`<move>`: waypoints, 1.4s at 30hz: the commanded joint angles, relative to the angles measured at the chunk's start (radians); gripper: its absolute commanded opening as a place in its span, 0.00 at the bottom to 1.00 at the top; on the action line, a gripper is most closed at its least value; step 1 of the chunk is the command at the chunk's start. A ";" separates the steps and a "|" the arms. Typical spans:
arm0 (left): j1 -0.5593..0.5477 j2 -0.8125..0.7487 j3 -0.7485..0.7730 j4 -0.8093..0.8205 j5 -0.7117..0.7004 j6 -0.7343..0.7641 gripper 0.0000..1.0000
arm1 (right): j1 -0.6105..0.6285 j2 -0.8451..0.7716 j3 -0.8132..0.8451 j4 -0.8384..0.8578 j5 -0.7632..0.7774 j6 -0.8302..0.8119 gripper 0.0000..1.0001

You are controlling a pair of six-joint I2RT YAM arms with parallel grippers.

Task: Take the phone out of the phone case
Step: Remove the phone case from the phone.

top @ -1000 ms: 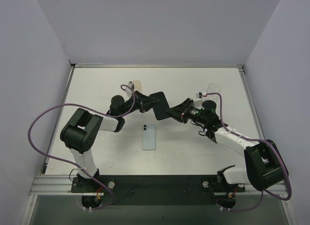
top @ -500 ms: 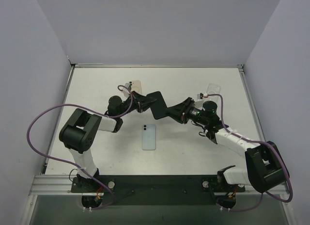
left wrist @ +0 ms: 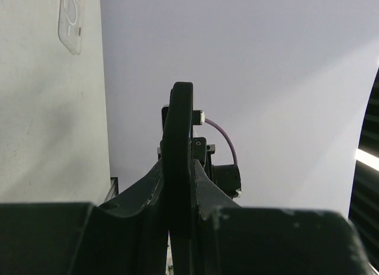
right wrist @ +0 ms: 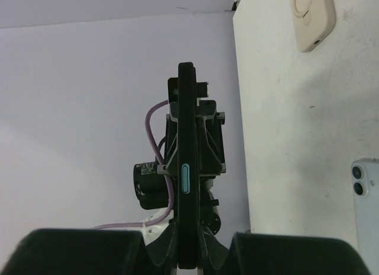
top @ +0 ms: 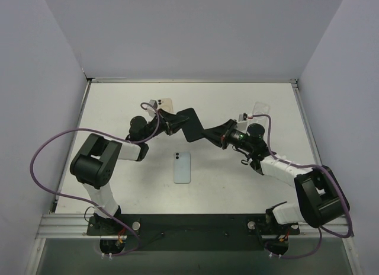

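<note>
A black phone case (top: 190, 124) hangs above the table's middle, held by both grippers. My left gripper (top: 173, 122) is shut on its left end and my right gripper (top: 211, 134) is shut on its right end. In the left wrist view the case (left wrist: 179, 138) stands edge-on between the fingers (left wrist: 177, 227). In the right wrist view the case (right wrist: 186, 138) is edge-on too and shows a light-blue side button; the gripper (right wrist: 188, 258) clamps its near end. I cannot tell whether a phone is inside. A light-blue phone (top: 182, 167) lies flat on the table, camera side up, also in the right wrist view (right wrist: 367, 195).
A beige case (top: 167, 103) lies at the back left, also in the right wrist view (right wrist: 312, 17). A clear case (top: 259, 107) lies at the back right, also in the left wrist view (left wrist: 72, 20). Grey walls enclose the white table (top: 118, 109).
Both grippers have carried the black case a little to the left and toward the back. The light-blue phone on the table has not moved.
</note>
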 commanded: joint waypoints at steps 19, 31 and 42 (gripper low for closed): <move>-0.017 -0.290 0.268 0.276 -0.160 -0.061 0.00 | 0.154 0.360 0.288 0.708 0.206 0.785 0.00; -0.032 -0.291 0.313 0.368 -0.283 -0.159 0.00 | 0.152 0.420 0.392 0.710 0.243 0.816 0.00; -0.051 -0.235 0.403 0.484 -0.465 -0.242 0.00 | 0.175 0.502 0.587 0.710 0.335 0.862 0.00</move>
